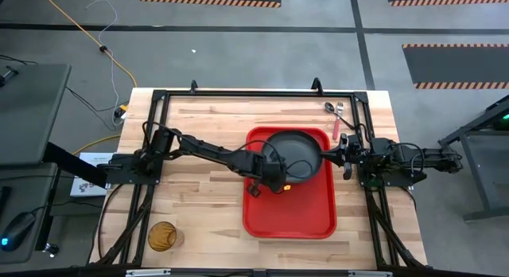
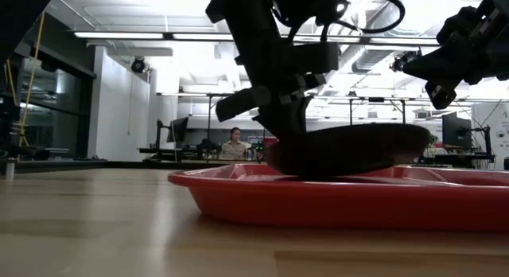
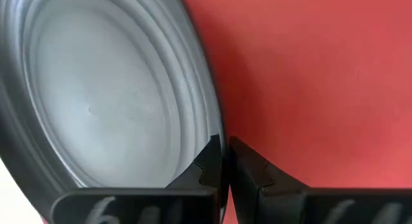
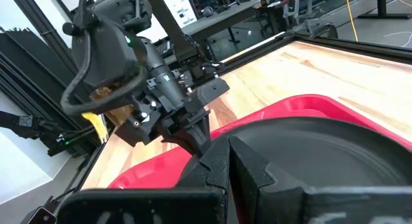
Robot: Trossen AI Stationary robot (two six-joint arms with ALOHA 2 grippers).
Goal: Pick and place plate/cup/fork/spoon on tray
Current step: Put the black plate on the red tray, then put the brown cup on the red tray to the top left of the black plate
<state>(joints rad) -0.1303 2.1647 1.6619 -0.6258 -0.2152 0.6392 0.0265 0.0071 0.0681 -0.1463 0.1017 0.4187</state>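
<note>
The dark grey plate (image 1: 294, 152) is over the far half of the red tray (image 1: 288, 205). My left gripper (image 1: 274, 180) reaches in from the table's left and is shut on the plate's near-left rim. My right gripper (image 1: 347, 159) is shut and empty, above the tray's right edge and apart from the plate. The amber cup (image 1: 163, 236) stands on the table at the near left. The pink-handled fork (image 1: 337, 122) and the spoon (image 1: 330, 108) lie on the table at the far right, beyond the tray's corner. My left gripper pinches the plate's raised rim (image 3: 221, 130) on its near-left side, with one finger (image 3: 207, 161) inside the plate and one (image 3: 251, 165) outside. The fingers come from above, slanting from the table's left. In the low view the plate (image 2: 350, 150) is slightly tilted, its right side higher; its underside shows above the tray's rim (image 2: 318, 199).
A black frame (image 1: 159, 98) runs round the tabletop's edges. The near half of the tray shows bare red. Bare wood lies between the cup and the tray. A person (image 2: 235, 144) sits far back in the room.
</note>
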